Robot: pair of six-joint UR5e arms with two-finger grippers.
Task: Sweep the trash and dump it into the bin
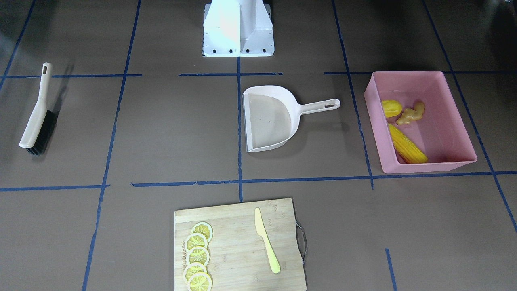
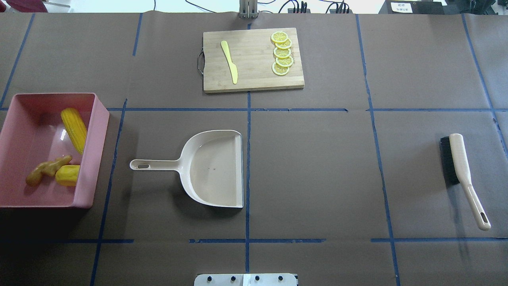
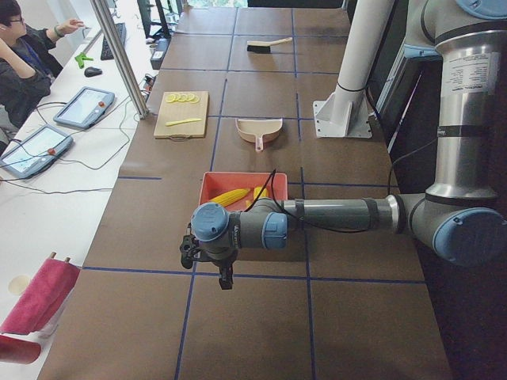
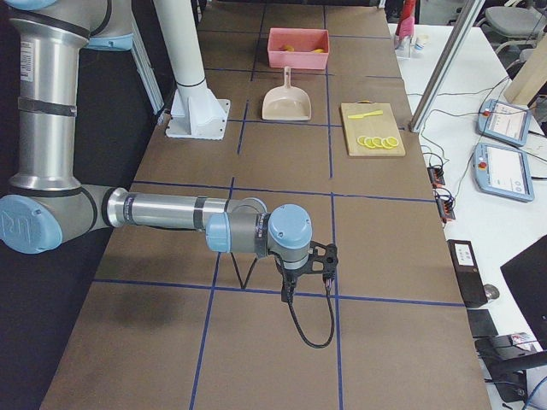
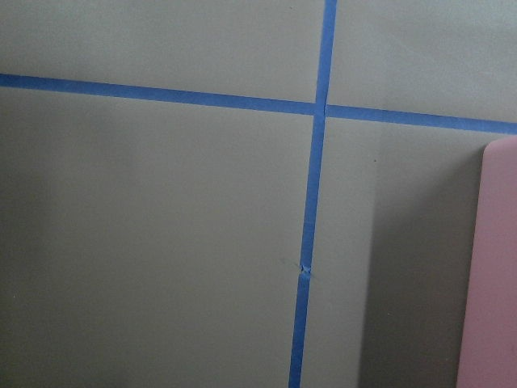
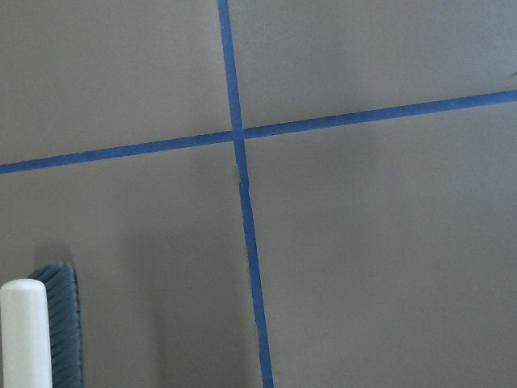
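- Left end effector hangs over bare worktop near the bin's outer side. It shows only in the side view, and it is open.
- Right end effector hangs well above the opposite end of the worktop, past the brush. It too shows only from the side, and it is open.
- Brown paper covers the worktop, and blue tape lines divide it into large rectangles.
- One white pedestal stands at the robot's edge of the worktop.
- Along the far edge runs a white desk with two tablets, where one seated person is at work.
- One pink bin stands at the robot's left end.
- Three pieces of trash lie inside the bin: one corn cob, one ginger root and one small yellow fruit. The ginger and the fruit touch each other.
- One beige dustpan lies mid-worktop with its handle toward the bin.
- One brush lies well apart, at the right end.
- One wooden cutting board carries five overlapping lemon slices and one pale yellow knife.
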